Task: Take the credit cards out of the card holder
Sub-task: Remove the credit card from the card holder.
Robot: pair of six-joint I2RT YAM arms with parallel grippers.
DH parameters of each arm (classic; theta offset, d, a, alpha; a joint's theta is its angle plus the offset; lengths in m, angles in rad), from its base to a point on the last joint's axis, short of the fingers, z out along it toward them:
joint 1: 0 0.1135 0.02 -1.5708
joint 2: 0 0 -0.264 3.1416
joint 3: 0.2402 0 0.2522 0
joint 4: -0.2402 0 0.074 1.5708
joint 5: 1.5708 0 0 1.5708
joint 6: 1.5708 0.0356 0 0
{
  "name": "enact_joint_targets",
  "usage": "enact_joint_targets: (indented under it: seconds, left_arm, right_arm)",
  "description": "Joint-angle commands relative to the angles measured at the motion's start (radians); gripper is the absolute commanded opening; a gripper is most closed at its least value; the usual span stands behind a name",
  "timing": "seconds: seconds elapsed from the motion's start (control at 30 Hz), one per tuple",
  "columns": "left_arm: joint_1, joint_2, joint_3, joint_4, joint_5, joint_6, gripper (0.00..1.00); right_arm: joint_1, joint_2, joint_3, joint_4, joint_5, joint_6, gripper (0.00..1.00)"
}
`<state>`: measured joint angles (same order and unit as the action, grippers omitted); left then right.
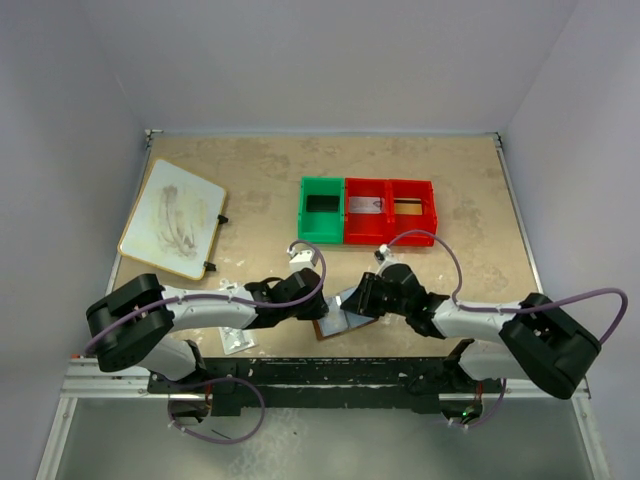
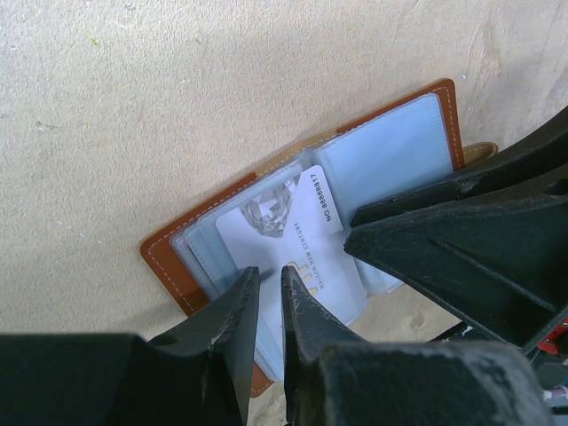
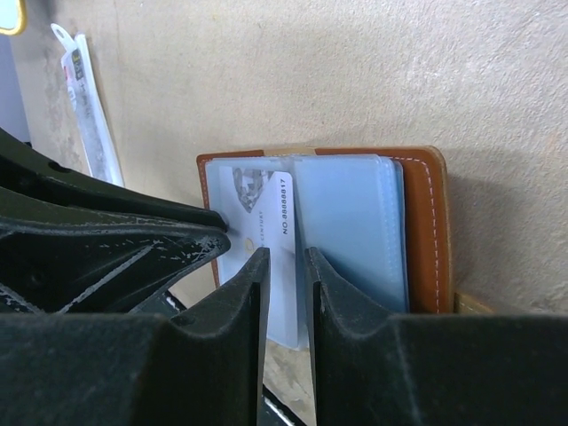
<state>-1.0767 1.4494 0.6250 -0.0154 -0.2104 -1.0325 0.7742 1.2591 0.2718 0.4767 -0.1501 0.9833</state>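
The card holder is a brown leather wallet lying open near the table's front edge, its bluish pockets facing up. A silvery credit card with a printed number sticks partway out of a left pocket. My left gripper comes in from the left. Its jaws stand a thin slit apart, with nothing between them. My right gripper hovers from the right, jaws slightly apart over the card's long edge, gripping nothing. No second card shows.
A green bin and two red bins stand behind the holder. A white board lies at the back left. A clear packet lies left of the holder. The arms' metal rail runs along the near edge.
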Motion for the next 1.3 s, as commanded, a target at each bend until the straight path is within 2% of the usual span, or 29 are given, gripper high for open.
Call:
enact_joint_targets:
  seconds: [0.0,0.37,0.47,0.6,0.73,1.0,1.27]
  left_arm:
    - [-0.009,0.010,0.018,-0.047,-0.006,0.014,0.14]
    - [-0.009,0.015,0.015,-0.054,-0.012,0.020,0.13]
    - [-0.009,0.015,0.015,-0.061,-0.017,0.021,0.13]
    - [-0.009,0.013,0.015,-0.063,-0.018,0.022,0.13]
    - [-0.009,0.023,0.019,-0.074,-0.027,0.027,0.13]
    - [-0.009,0.030,0.019,-0.086,-0.038,0.031,0.13]
    - [-0.011,0.033,0.024,-0.086,-0.032,0.033,0.13]
  right_arm:
    - [0.003,0.028,0.004,0.010,0.002,-0.054,0.24]
    - [0.003,0.116,-0.010,0.168,-0.089,-0.053,0.22]
    - [0.004,0.124,-0.005,0.160,-0.064,-0.046,0.16]
    - [0.004,0.107,0.020,0.067,-0.012,-0.057,0.05]
    - [0.004,0.062,0.006,0.044,0.010,-0.027,0.01]
    - [0.004,-0.007,-0.011,-0.013,0.052,-0.020,0.01]
    - [0.004,0.011,-0.034,0.046,0.021,0.012,0.02]
